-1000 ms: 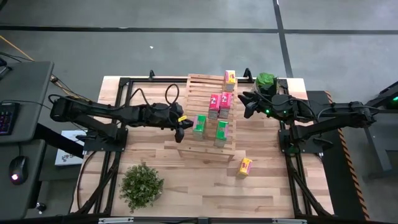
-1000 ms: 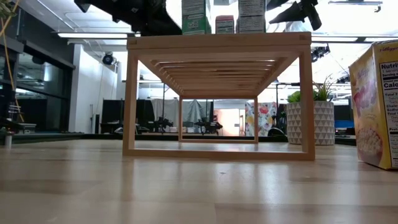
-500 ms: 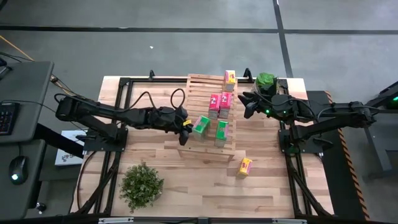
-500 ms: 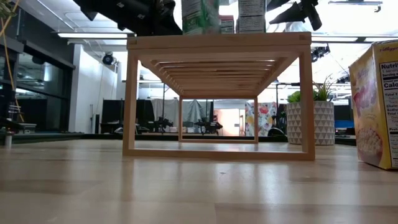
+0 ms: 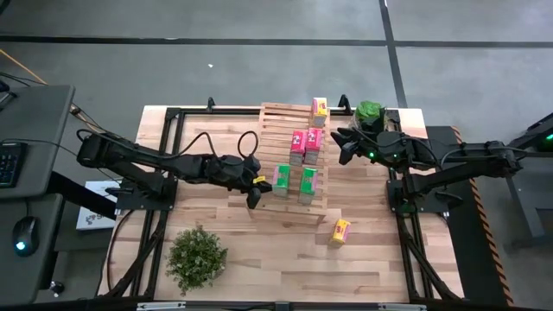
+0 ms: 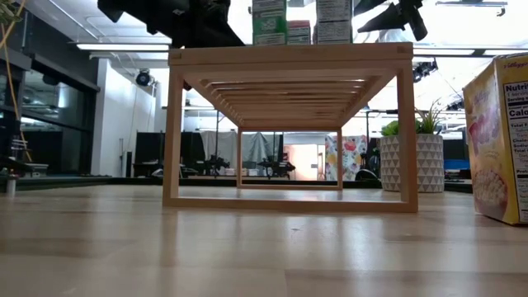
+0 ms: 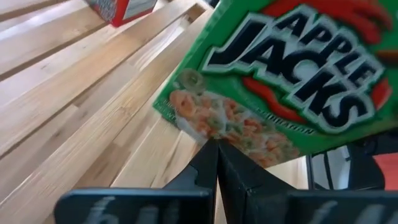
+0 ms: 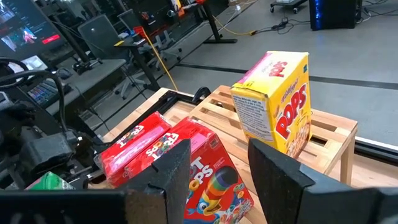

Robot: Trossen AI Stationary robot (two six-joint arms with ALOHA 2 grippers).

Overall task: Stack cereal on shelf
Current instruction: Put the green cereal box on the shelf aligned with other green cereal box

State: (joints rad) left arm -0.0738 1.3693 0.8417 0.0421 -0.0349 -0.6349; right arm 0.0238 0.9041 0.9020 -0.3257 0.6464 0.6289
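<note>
Resting at the shelf's (image 5: 292, 164) eight o'clock edge, the left pincer (image 5: 254, 187) is pressed together beside a green cereal box (image 5: 282, 180), while the right pincer (image 5: 342, 145) hovers spread at three o'clock.

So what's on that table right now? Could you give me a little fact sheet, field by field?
rack: slatted wood, mid-table
boxes on rack: two green, two pink-red, one yellow
box off rack: yellow box, on the tabletop
left gripper: shut, beside a green box
right gripper: open, holding nothing
plants: leafy plant, potted plant
</note>
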